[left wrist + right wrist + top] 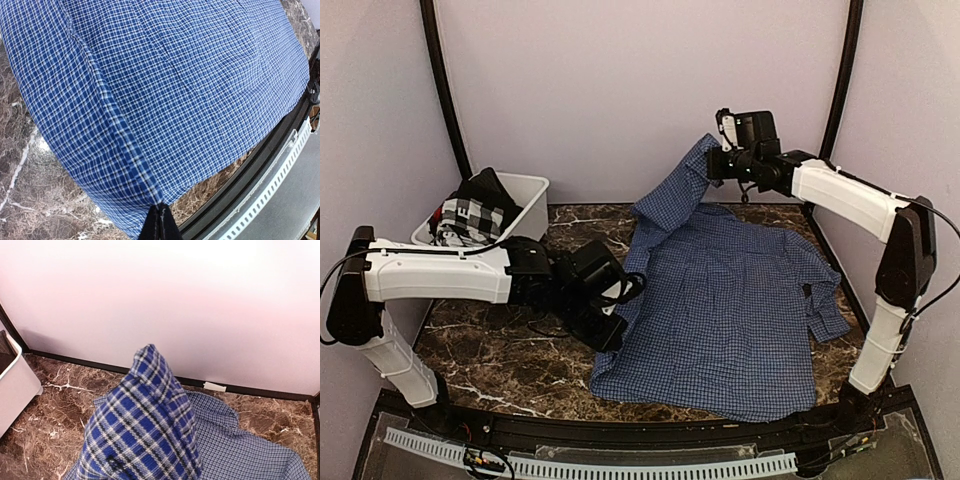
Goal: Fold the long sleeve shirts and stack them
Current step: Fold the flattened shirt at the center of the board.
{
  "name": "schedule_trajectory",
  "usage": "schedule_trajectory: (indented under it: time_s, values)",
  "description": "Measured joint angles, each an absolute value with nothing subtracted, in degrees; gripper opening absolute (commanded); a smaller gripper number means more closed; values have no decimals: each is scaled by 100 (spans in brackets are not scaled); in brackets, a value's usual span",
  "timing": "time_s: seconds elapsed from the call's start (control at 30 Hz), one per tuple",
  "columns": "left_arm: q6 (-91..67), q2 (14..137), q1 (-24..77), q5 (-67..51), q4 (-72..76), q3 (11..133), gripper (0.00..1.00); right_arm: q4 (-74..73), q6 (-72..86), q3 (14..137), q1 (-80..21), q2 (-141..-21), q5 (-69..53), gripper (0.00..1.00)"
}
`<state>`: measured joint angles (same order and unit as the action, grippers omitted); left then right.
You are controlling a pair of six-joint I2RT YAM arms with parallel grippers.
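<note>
While both pairs of jaws are closed on the blue checked shirt [740, 300], most of it lies spread on the marble worktop [500, 375].

At the far left corner stands a white bin [532, 192] with a black-and-white checked cloth [470, 215] inside. From the near left corner the left arm [440, 275] reaches across, and the left jaws are pressed fully together on the shirt's left edge; the left wrist view shows them pinching a seam [131, 150] low over the worktop. The shirt covers the middle and right of the worktop, its hem toward the near edge and one sleeve [825, 300] lying at the right side. At the far side, the right arm [845, 195] holds the upper left part of the shirt lifted above the worktop; the right jaws are closed on this cloth, which hides them in the right wrist view.
</note>
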<state>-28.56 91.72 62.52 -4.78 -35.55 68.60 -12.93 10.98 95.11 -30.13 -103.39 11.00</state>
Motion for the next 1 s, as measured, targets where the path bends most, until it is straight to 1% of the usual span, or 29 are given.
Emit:
schedule_trajectory:
  time_s: [0.27, 0.5, 0.73, 1.0]
  values:
    - [-2722, 9164, 6252, -919, -3581, 6928, 0, -1288, 943, 10022, -2923, -10342, 1448, 0]
    - [-2569, 9137, 6252, -1404, -3555, 7111, 0, -1286, 930, 9959, -2858, -10333, 1918, 0]
    - [-2392, 9373, 6252, -2036, -3365, 7328, 0, -1308, 963, 9041, -2777, -10042, 2370, 0]
    - [-2220, 10003, 6252, -2617, -3280, 7332, 0, -1275, 1146, 8058, -2742, -9216, 2633, 0]
